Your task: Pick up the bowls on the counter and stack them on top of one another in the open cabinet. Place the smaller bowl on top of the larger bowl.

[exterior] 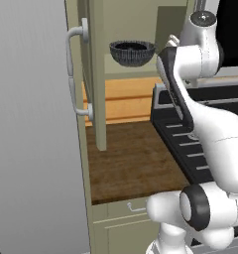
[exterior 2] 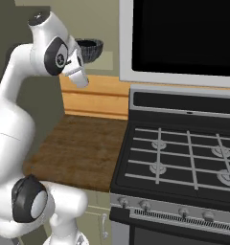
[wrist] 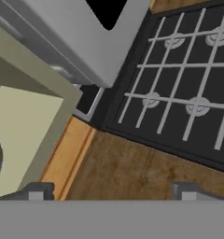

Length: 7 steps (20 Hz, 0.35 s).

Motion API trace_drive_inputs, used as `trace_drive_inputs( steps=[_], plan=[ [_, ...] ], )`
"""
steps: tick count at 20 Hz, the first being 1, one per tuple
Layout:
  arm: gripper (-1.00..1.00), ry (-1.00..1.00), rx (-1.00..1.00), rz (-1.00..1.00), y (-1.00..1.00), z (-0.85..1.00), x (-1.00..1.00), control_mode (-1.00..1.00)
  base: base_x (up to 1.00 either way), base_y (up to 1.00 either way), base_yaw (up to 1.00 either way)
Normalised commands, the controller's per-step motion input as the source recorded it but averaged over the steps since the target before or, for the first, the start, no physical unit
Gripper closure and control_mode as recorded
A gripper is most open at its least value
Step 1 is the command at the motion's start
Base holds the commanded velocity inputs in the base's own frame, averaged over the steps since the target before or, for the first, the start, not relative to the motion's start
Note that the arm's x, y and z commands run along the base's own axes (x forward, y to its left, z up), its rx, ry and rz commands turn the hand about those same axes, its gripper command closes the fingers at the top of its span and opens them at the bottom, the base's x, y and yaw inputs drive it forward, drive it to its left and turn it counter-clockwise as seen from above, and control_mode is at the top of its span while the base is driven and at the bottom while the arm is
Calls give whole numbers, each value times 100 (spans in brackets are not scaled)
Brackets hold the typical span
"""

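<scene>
Open cabinet [exterior: 98,74] shelf with 1 larger bowl [exterior: 132,52], claw [wrist: 111,192] apart

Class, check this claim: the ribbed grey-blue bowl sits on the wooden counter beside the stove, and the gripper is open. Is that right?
Not quite. The ribbed grey-blue bowl sits on the open cabinet's shelf, above the wooden counter, as the left base view shows. The gripper is open.

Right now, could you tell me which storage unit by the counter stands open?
The wall cabinet above the counter: its tall door is swung out, showing a ribbed bowl on the shelf. The drawer under the counter is shut.
</scene>
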Motion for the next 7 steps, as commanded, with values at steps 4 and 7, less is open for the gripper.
trace_drive_inputs(
  steps=[4, 7],
  plan=[
    [-100, 0, -2, 16, -13, -54, -39, -100, 0, 0, 0],
    [-100, 0, -4, 19, -17, -59, -51, -100, 0, 0, 0]
  ],
)
